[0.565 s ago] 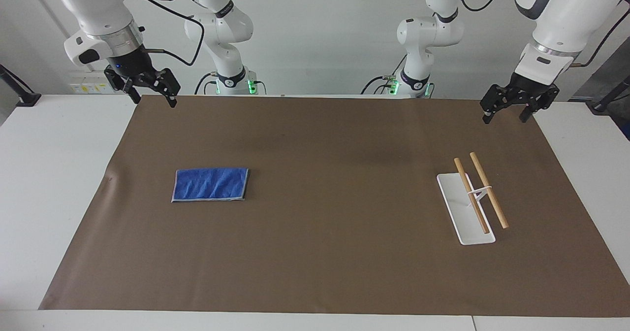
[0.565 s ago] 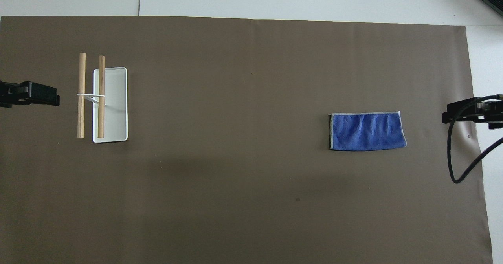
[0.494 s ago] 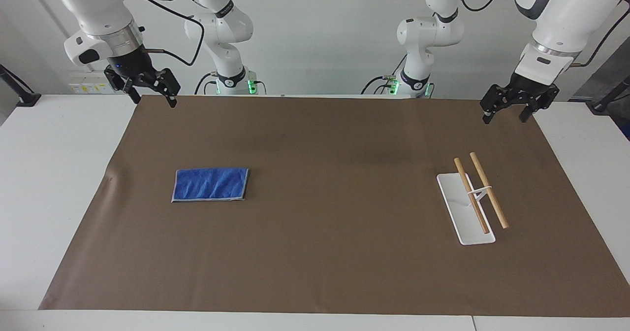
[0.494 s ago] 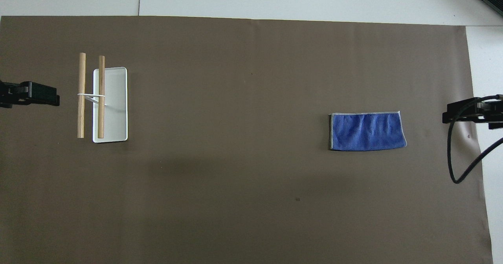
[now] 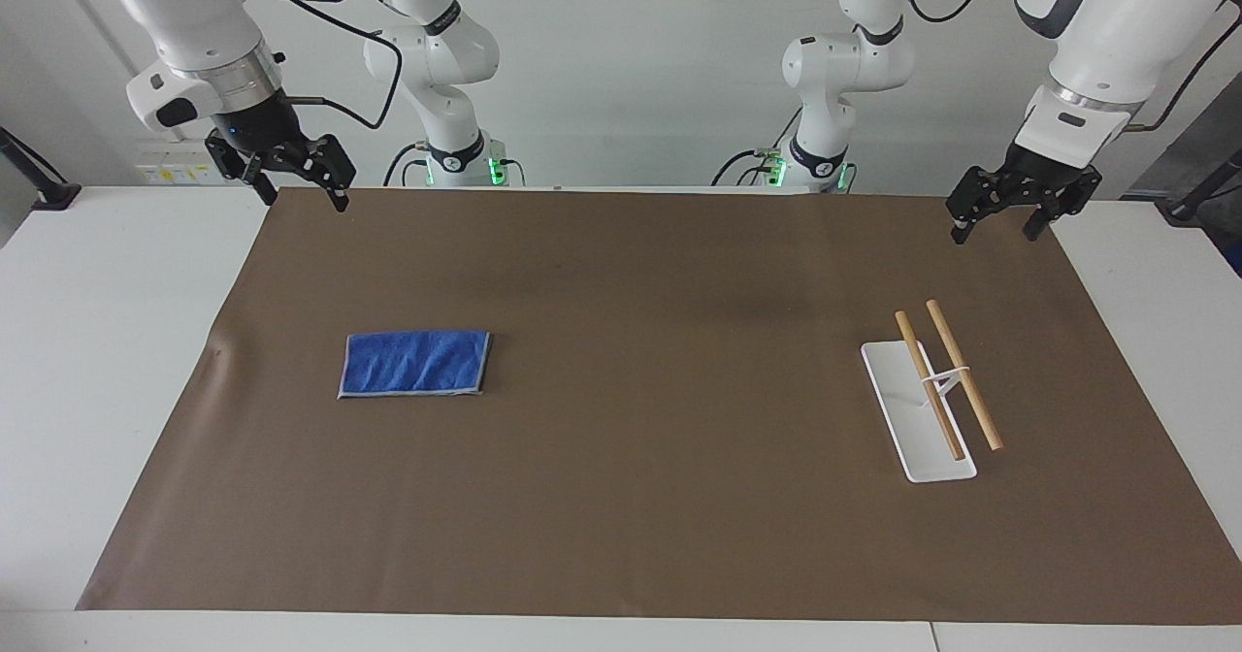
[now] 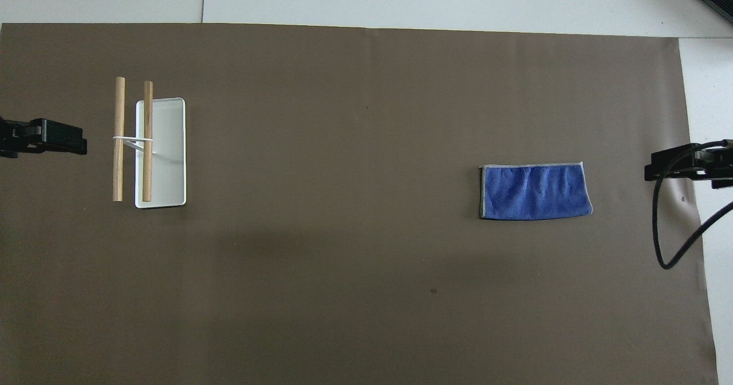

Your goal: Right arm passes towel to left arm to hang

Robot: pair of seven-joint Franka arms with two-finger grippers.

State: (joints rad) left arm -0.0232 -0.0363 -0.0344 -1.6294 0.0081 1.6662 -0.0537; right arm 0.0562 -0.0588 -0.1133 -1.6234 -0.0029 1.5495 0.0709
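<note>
The blue towel (image 5: 414, 364) lies folded flat on the brown mat, toward the right arm's end of the table; it also shows in the overhead view (image 6: 535, 192). My right gripper (image 5: 302, 196) hangs open and empty in the air over the mat's edge at the right arm's end, apart from the towel; its tip shows in the overhead view (image 6: 667, 164). My left gripper (image 5: 995, 235) hangs open and empty over the mat's edge at the left arm's end, above the rack's end of the table; its tip shows in the overhead view (image 6: 63, 137).
A rack with a white flat base (image 5: 902, 409) and two wooden rods (image 5: 956, 371) stands on the mat toward the left arm's end; it also shows in the overhead view (image 6: 166, 150). Two slimmer white arms (image 5: 437, 60) stand at the table's edge by the robots.
</note>
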